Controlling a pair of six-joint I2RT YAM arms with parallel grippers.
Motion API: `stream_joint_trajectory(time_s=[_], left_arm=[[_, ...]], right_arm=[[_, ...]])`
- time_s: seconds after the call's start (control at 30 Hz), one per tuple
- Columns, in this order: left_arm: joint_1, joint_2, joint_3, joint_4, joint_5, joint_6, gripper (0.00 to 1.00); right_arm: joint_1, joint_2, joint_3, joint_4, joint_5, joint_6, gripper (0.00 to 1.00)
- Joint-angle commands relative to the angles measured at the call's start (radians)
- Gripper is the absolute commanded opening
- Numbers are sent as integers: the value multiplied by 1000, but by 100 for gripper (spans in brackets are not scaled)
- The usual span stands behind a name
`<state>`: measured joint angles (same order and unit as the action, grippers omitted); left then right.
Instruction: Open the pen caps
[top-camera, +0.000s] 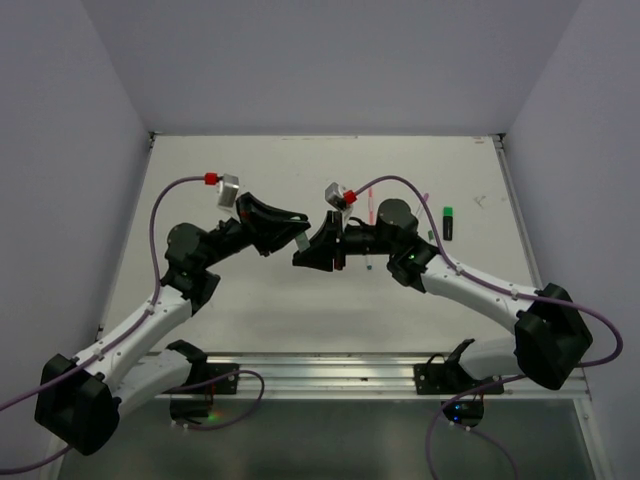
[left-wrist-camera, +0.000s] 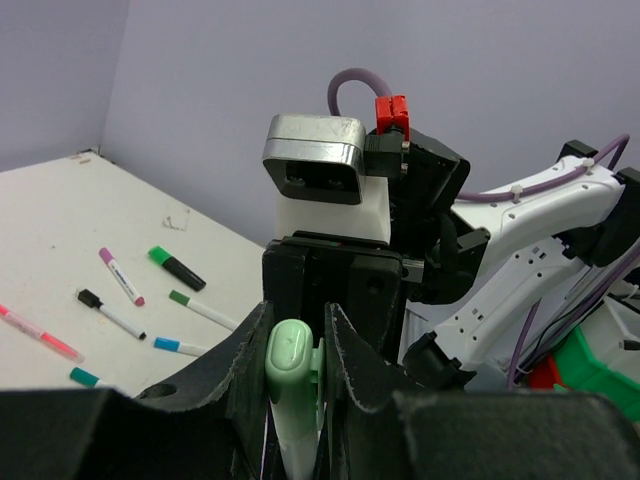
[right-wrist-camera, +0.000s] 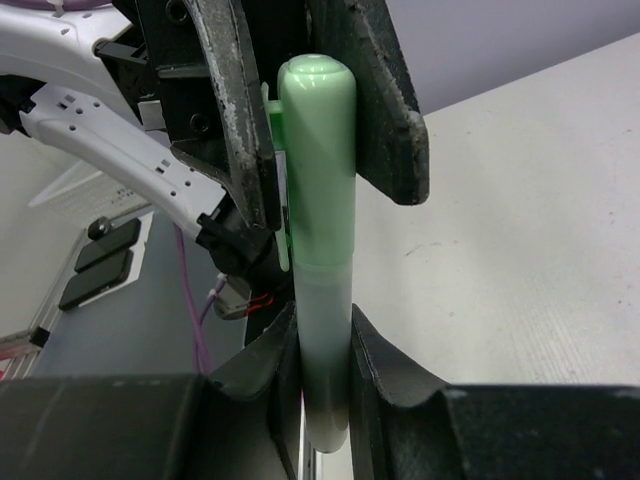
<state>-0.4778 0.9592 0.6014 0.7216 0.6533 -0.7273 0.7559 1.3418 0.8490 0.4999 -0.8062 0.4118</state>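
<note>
A pale green pen is held in the air between both grippers. My left gripper (left-wrist-camera: 295, 350) is shut on its pale green cap (left-wrist-camera: 293, 375). In the right wrist view the cap (right-wrist-camera: 318, 150) sits on the barrel, clamped between the left fingers (right-wrist-camera: 385, 110). My right gripper (right-wrist-camera: 325, 350) is shut on the translucent barrel (right-wrist-camera: 325, 320) below the cap. From above, the left gripper (top-camera: 292, 228) and right gripper (top-camera: 318, 250) meet at mid-table. Other capped pens lie on the table: magenta (left-wrist-camera: 121, 276), black (left-wrist-camera: 110, 313), dark green (left-wrist-camera: 203, 310), blue (left-wrist-camera: 180, 346), teal (left-wrist-camera: 85, 376).
A chunky black highlighter with a green cap (top-camera: 450, 222) lies at the right of the table (top-camera: 250, 300), also in the left wrist view (left-wrist-camera: 176, 267). A thin pink pen (left-wrist-camera: 40, 333) lies nearby. Grey walls enclose the table on three sides.
</note>
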Motion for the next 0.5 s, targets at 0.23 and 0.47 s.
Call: stream_joint_trajectory(time_s=[0.23, 0.47], left_arm=[[11, 39, 78, 162, 40, -15, 0], [22, 52, 159, 151, -15, 25, 0]], right_arm=[[-32, 23, -8, 35, -90, 13, 0], [-36, 65, -63, 14, -116, -16, 0]])
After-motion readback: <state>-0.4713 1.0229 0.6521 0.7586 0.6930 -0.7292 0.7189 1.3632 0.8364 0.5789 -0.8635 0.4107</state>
